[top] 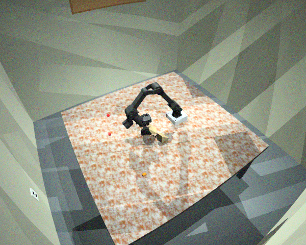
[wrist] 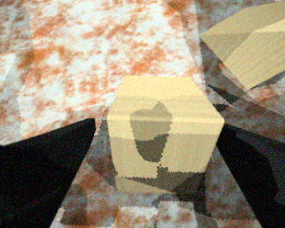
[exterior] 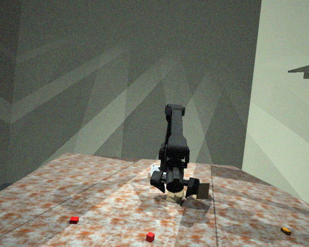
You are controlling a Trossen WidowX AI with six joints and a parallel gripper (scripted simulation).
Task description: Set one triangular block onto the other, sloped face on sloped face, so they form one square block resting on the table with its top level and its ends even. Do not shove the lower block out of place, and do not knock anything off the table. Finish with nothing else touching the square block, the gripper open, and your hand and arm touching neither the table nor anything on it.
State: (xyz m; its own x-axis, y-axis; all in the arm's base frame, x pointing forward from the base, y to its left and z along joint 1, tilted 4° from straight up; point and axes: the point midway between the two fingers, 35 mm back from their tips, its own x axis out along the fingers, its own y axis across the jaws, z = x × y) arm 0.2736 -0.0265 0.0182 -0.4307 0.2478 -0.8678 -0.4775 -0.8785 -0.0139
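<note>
Two pale wooden triangular blocks lie on the marbled table. One block sits between my open fingers in the wrist view, with a black finger on each side and a gap to both. It also shows in the top view and, partly hidden by the gripper, in the exterior view. The other block lies apart at the upper right of the wrist view; it also shows in the top view and in shadow in the exterior view. My gripper is open, low over the first block, and holds nothing.
The arm's white base stands behind the blocks. Two small red cubes lie to the left, and a small orange piece lies toward the front. The table edges are far from the blocks.
</note>
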